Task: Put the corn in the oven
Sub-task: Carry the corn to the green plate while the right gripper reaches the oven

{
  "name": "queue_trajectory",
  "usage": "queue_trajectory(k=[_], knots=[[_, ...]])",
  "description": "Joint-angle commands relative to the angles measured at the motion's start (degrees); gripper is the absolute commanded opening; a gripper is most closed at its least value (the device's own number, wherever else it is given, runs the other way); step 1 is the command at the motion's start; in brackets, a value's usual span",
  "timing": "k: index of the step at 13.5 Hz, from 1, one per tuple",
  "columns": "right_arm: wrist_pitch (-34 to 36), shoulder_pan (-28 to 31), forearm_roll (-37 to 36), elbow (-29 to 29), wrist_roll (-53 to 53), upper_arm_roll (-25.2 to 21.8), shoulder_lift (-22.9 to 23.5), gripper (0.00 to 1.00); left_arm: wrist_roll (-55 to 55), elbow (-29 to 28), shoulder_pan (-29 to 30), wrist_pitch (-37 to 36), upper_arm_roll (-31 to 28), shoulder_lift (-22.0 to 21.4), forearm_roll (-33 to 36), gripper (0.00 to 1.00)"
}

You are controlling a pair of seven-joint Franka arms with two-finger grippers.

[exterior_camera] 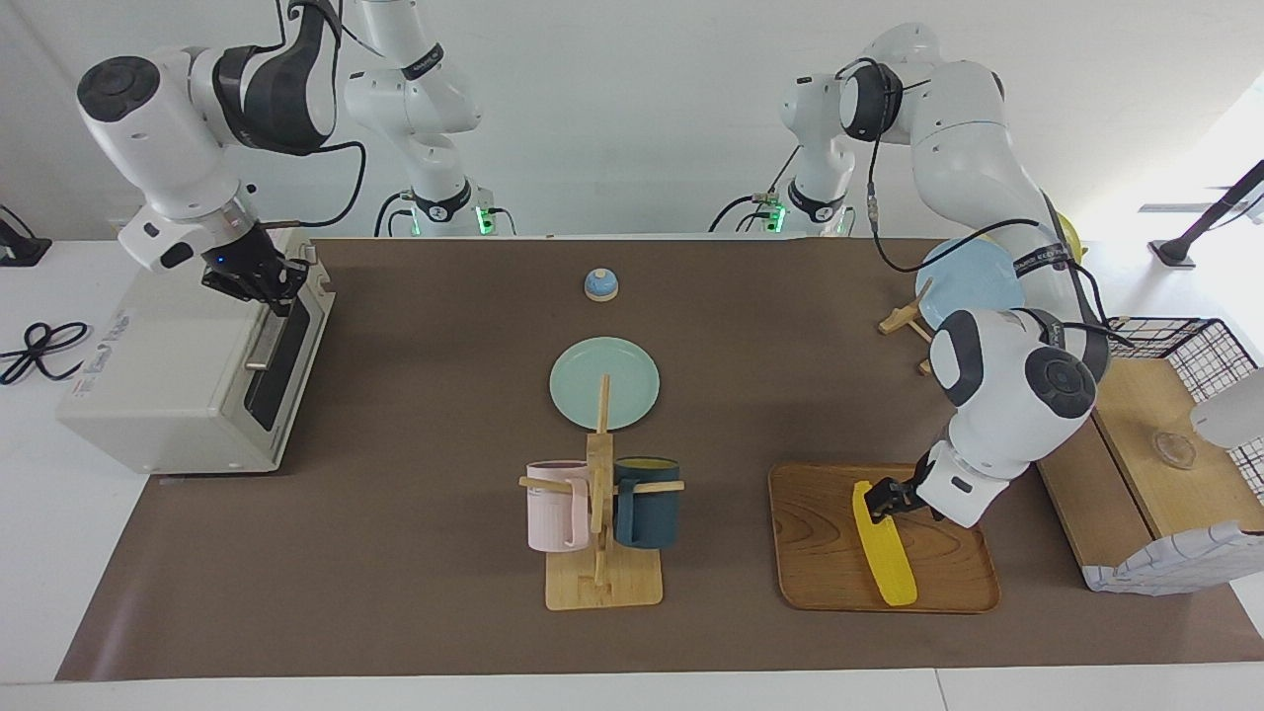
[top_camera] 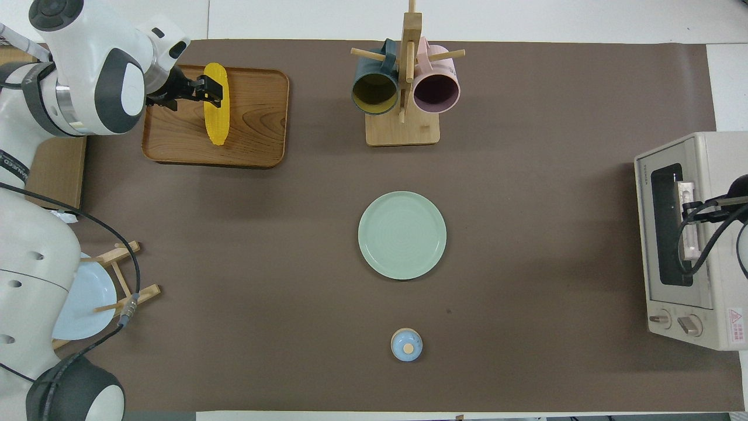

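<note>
White room, brown-covered table

A plain white wall (exterior_camera: pixel 632 109) rises at the robots' end of a white table (exterior_camera: pixel 39 553), most of it covered by a brown mat (exterior_camera: pixel 415 395). Bright light washes in at the left arm's end of the table, where a black stand (exterior_camera: pixel 1200 232) sits on the white surface. A black cable (exterior_camera: pixel 39 348) lies coiled on the table at the right arm's end.
</note>
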State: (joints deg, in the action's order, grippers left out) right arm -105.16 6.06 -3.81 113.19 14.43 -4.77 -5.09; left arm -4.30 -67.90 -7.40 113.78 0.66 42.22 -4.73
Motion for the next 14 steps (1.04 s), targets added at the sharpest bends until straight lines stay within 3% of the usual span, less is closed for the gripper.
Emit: queue_trajectory(k=[1, 3, 7, 8, 11, 12, 14], knots=[[-2.51, 1.93, -0.50, 0.62, 2.62, 0.29, 1.04, 0.00, -0.09, 1.89, -0.68, 3.71, -0.49, 3.03, -1.07, 1.00], [-2.68, 1.85, -0.50, 0.71, 1.92, 0.29, 1.57, 0.00, 0.00, 3.73, -0.68, 5.40, -0.75, 5.84, -0.99, 1.00], [-4.53, 2.37, -0.50, 1.15, 2.01, 0.29, 2.89, 0.00, 0.09, 4.27, -0.94, 6.27, -0.57, 6.29, -0.99, 1.00], [-4.79, 2.81, -0.50, 1.33, 2.18, 0.29, 3.33, 0.00, 0.09, 3.66, -1.03, 7.84, -0.57, 6.30, -1.07, 0.84], [-5.94, 2.90, -0.50, 2.91, 2.09, 0.38, 3.33, 0.00, 0.09, 1.72, -1.38, 9.45, -0.57, 5.94, -0.99, 0.15], [-5.85, 2.81, -0.41, 2.91, 1.92, 0.38, 3.33, 0.00, 0.00, 1.72, -1.38, 9.27, -0.57, 5.86, -0.99, 0.00], [-5.76, 2.64, -0.24, 2.82, 1.74, 0.38, 3.33, 0.00, 0.00, 2.07, -1.38, 7.87, -0.57, 5.33, -1.16, 0.00]])
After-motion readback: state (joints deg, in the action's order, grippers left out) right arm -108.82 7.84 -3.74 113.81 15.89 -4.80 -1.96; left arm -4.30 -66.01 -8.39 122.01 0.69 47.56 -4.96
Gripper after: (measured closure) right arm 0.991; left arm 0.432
